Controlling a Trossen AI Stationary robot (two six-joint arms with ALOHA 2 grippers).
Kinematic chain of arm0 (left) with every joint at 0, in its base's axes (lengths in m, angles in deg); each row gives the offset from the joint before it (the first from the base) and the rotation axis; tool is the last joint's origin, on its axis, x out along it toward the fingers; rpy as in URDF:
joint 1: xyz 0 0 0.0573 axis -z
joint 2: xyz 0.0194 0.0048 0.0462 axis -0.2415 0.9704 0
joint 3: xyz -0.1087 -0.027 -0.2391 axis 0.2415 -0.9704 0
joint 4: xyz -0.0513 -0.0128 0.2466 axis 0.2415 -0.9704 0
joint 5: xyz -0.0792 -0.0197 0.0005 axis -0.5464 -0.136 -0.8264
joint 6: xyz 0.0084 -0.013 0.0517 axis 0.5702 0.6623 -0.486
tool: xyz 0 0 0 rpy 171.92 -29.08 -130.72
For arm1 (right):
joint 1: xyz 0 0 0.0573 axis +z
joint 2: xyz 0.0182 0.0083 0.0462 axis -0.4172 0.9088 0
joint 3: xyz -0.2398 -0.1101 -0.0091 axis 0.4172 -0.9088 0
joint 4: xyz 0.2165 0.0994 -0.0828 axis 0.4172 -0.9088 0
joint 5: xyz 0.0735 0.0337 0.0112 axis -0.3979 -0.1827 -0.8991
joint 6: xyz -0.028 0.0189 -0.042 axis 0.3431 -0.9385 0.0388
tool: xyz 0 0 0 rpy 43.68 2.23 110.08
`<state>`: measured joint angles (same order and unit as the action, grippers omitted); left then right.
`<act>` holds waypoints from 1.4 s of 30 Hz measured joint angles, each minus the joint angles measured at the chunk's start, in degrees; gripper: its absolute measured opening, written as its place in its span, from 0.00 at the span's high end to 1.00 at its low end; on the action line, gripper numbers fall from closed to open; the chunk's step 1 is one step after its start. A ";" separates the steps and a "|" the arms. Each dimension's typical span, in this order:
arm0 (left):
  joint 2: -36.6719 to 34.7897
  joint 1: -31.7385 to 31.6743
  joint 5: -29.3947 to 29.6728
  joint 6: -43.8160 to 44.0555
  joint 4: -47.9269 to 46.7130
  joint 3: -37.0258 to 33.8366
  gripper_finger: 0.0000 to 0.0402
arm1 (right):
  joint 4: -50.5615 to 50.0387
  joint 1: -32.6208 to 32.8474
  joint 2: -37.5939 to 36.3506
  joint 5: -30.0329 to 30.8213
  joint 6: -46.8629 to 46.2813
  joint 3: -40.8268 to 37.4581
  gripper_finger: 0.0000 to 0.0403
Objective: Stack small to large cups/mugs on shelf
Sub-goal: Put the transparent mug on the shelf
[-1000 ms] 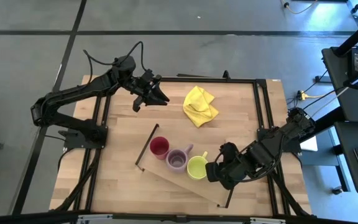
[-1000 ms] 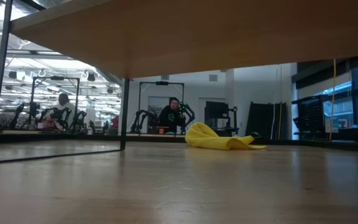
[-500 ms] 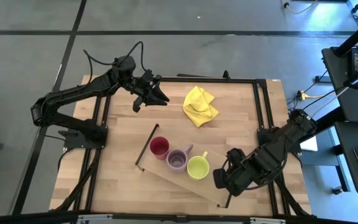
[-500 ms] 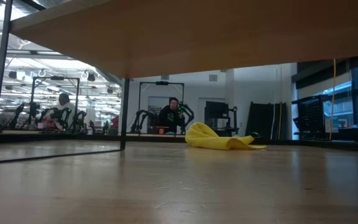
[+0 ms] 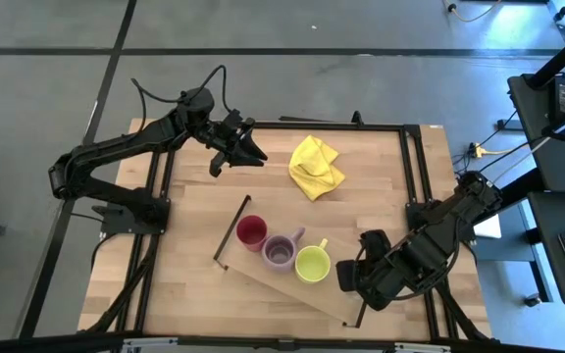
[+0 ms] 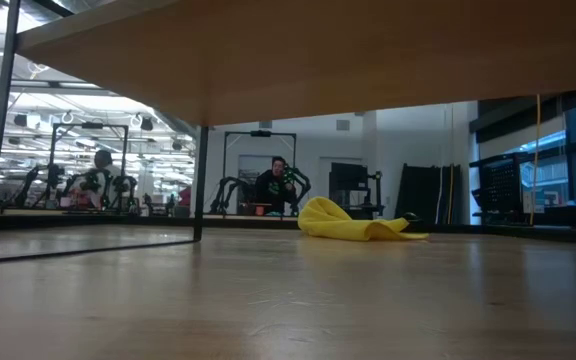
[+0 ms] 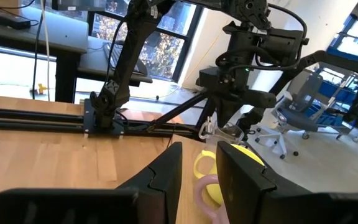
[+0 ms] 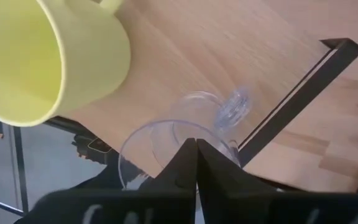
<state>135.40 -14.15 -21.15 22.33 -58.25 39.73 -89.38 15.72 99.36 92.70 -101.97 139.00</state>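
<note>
The light-wood shelf (image 5: pixel 273 281) lies slanted near the table's front. A red cup (image 5: pixel 251 231), a purple mug (image 5: pixel 281 252) and a yellow-green mug (image 5: pixel 312 264) stand in a row on it. My right gripper (image 5: pixel 349 279) is over the shelf's right end, just right of the yellow-green mug (image 8: pixel 36 56), shut on the clear glass tumbler (image 8: pixel 185 127). My left gripper (image 5: pixel 243 147) waits open and empty above the table's far left part. My right gripper has its two fingers (image 8: pixel 166 180) closed together at the near side of the tumbler's rim (image 8: pixel 129 146); the fingers hide the spot itself. The tumbler is tilted, its mouth toward the wrist and its base (image 8: pixel 229 106) toward the shelf board. I cannot tell whether it touches the board.
A crumpled yellow cloth (image 5: pixel 315 165) lies at the table's far middle. Black rails close the shelf's short ends (image 5: pixel 231 230) (image 8: pixel 303 71). In the low view the shelf's underside (image 6: pixel 318 60) fills the top, and a person (image 6: pixel 278 185) shows far behind.
My right gripper has drawn back from the yellow-green mug toward the table's near right corner, along the shelf's right end, staying shut. The three cups on the shelf have kept their places.
</note>
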 joint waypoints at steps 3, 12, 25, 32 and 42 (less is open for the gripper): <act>0.00 0.00 0.00 0.02 0.00 0.00 0.77 | -0.01 0.00 -0.03 0.02 -0.03 0.00 0.98; 0.02 0.00 0.00 0.02 0.01 0.00 0.77 | 3.85 -1.40 -0.03 0.77 1.49 0.00 0.98; 0.02 0.00 0.00 0.07 0.01 0.00 0.77 | 3.85 -2.40 -0.01 -1.84 3.04 0.00 0.98; 0.02 0.00 0.00 0.04 0.00 0.00 0.77 | 5.13 -2.40 0.75 -3.47 3.05 0.07 0.98; 0.02 -2.18 -0.02 0.12 0.02 0.00 0.77 | 5.79 -2.40 1.68 -3.91 3.15 0.04 0.98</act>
<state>135.42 -16.32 -21.17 22.45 -58.22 39.73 -83.59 13.32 101.03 88.79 -98.82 139.05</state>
